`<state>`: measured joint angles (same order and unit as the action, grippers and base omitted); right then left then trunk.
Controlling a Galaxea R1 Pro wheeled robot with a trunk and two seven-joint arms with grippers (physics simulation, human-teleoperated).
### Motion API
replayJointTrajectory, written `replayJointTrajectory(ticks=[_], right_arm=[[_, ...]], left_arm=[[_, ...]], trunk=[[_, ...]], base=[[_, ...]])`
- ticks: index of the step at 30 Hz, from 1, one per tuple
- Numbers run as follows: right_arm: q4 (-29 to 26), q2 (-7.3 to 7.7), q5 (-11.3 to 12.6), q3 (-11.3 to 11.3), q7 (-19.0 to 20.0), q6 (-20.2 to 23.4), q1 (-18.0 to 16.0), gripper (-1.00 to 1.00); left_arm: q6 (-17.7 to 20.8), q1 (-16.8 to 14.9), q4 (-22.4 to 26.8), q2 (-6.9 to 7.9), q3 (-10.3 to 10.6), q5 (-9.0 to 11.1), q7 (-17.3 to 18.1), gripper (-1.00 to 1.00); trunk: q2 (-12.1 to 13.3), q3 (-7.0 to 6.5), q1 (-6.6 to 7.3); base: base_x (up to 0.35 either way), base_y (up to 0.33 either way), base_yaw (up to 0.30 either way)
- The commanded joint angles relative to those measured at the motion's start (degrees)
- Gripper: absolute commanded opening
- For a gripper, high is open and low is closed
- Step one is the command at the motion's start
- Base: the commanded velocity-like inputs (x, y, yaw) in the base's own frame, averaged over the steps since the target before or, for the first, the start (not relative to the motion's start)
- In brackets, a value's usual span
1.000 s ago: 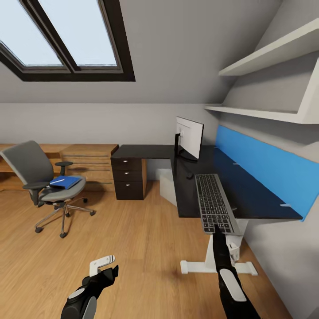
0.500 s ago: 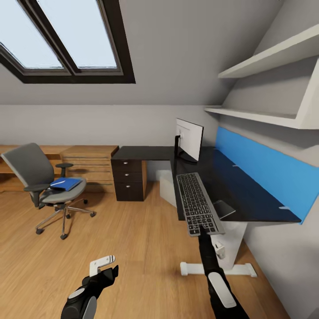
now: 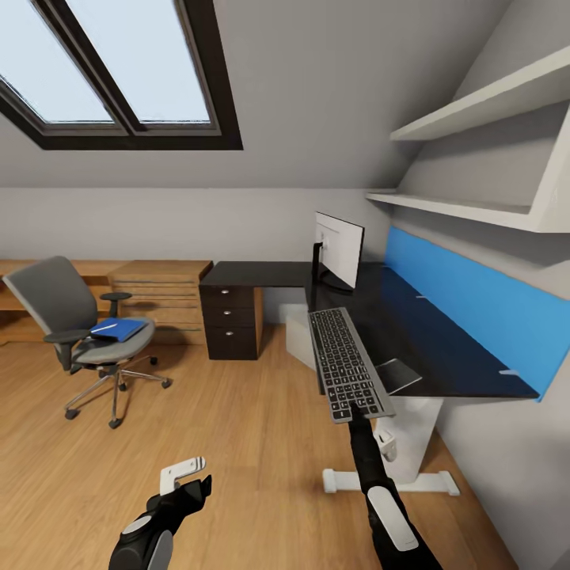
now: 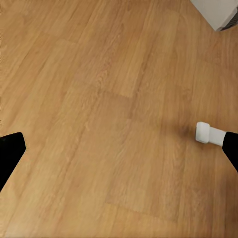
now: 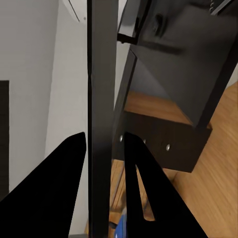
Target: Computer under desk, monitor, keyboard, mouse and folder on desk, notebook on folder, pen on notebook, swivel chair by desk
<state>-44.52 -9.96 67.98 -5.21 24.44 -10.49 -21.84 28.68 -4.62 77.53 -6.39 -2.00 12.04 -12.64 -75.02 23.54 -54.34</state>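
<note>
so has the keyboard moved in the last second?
Yes. The keyboard, gripped by the right gripper, has swung toward the robot's left: its near end still overhangs the desk front edge, with most of it over the desktop.

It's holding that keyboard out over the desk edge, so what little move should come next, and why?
Probably swing the keyboard toward the blue panel and lower it onto the desk near the monitor. The right pincer grips its near end, and it hangs tilted, partly past the desk's front edge, not lying flat.
</note>
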Motion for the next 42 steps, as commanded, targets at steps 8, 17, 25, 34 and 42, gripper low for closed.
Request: replayJointTrajectory(ticks=[8, 17, 25, 34, 42], right_arm=[[0.05, -0.04, 0.63, 0.02, 0.29, -0.06, 0.30, -1.00], [0.05, -0.04, 0.64, 0.02, 0.32, -0.06, 0.30, -1.00], [0.05, -0.04, 0.58, -0.13, 0.39, 0.21, 0.30, -1.00], [-0.27, -0.04, 0.35, -0.20, 0.27, 0.39, 0.30, -1.00], [-0.30, -0.04, 0.56, -0.24, 0.53, 0.33, 0.30, -1.00]], left_arm=[[0.23, -0.03, -0.01, -0.02, 0.06, 0.52, -0.11, 1.00], [0.24, 0.00, -0.01, -0.02, 0.06, 0.52, -0.10, 1.00], [0.24, 0.01, -0.08, -0.02, 0.06, 0.52, -0.10, 1.00], [0.24, 0.02, -0.10, -0.02, 0.06, 0.52, -0.10, 1.00], [0.24, -0.01, -0.10, -0.02, 0.06, 0.52, -0.10, 1.00]], trunk=[[-0.04, -0.15, 0.00], [-0.04, -0.62, 0.00], [-0.04, -0.70, 0.00], [-0.04, -0.71, 0.00], [-0.04, -0.71, 0.00]], base=[[0.000, 0.307, 0.113], [0.008, 0.331, 0.225], [0.167, 0.294, 0.113], [0.288, 0.209, 0.003], [0.298, 0.196, 0.000]])
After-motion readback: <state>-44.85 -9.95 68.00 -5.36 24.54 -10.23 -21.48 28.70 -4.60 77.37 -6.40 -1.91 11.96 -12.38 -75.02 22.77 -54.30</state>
